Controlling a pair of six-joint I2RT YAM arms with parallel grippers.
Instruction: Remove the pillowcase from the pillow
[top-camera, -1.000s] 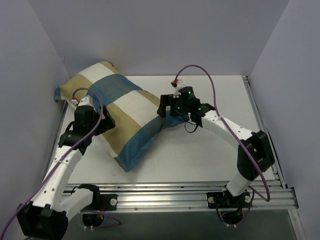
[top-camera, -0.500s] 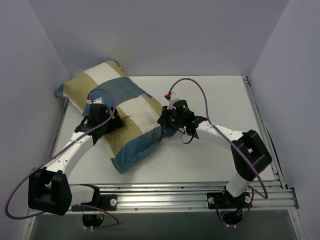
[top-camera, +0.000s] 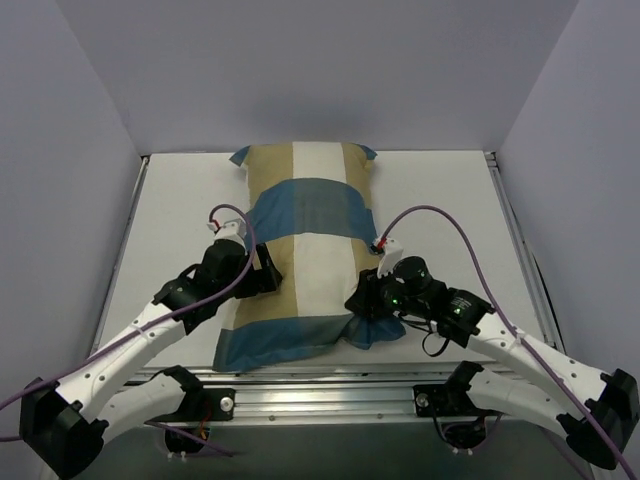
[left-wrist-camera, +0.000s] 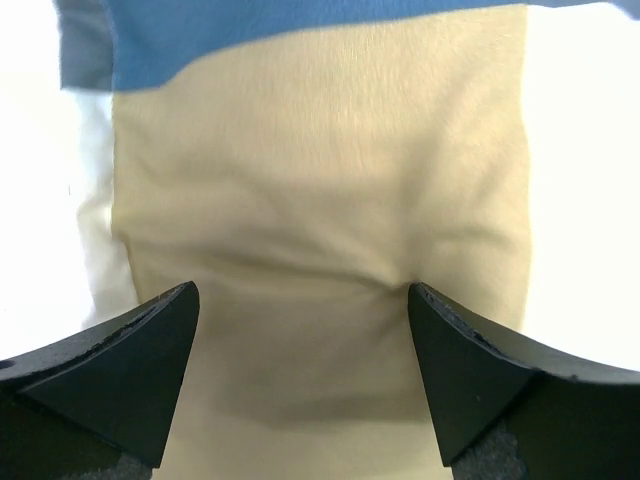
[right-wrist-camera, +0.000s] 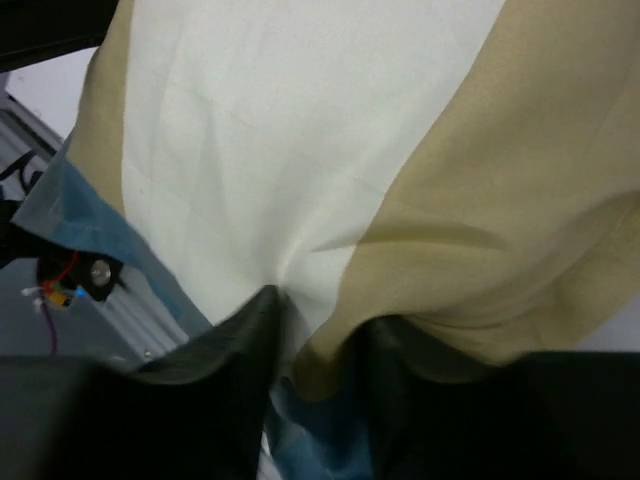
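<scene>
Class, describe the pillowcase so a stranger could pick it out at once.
On the white table, look down the middle, from back to front. The pillowcase is the plump cloth shape there, the only thing in blue, tan and white blocks.

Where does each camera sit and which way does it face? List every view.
Top external: above and behind the arms, looking down on the table; both arms show.
Left wrist: faces the pillowcase, its tan block; open left gripper frames it.
Right wrist: close on white-tan cloth; right gripper pinches it.
Shared: all see the pillowcase.
</scene>
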